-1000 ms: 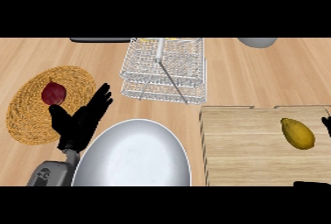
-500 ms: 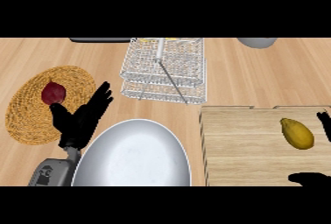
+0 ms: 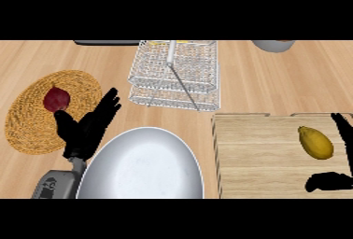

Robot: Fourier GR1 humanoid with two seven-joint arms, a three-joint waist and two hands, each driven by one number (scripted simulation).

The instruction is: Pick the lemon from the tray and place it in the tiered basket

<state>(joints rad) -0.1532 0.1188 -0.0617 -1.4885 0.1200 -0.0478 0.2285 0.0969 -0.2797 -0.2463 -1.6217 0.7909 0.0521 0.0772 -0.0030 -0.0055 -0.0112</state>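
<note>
1. Closing round the lemon (image 3: 315, 142) is the step in hand; the lemon lies on the wooden tray (image 3: 262, 154), in the gap between the right robot hand's (image 3: 329, 181) raised fingers (image 3: 342, 128), just to the fruit's right, and its dark lower part, just nearer the robot.
2. The right robot hand is seen open and holds nothing; only its edge shows at the view's right, so how wide it is spread cannot be judged closely.
3. The lemon's long axis points away from the robot and a little left, so it is best taken across its narrow middle, with the fingers brought in from the right and the thumb from the near side.
4. The fruit is rounded and may roll on the flat tray; contact from both sides at once should be sought.
5. The tiered basket (image 3: 176, 74) stands ahead and well to the left of this robot hand; a clear lift is advised before anything is carried over its wire rim.
6. The left robot hand (image 3: 86, 128) rests open beside the big metal bowl (image 3: 141, 168), over the edge of a woven mat (image 3: 38, 116) that bears a dark red fruit (image 3: 56, 99), and is best left out of the move.
</note>
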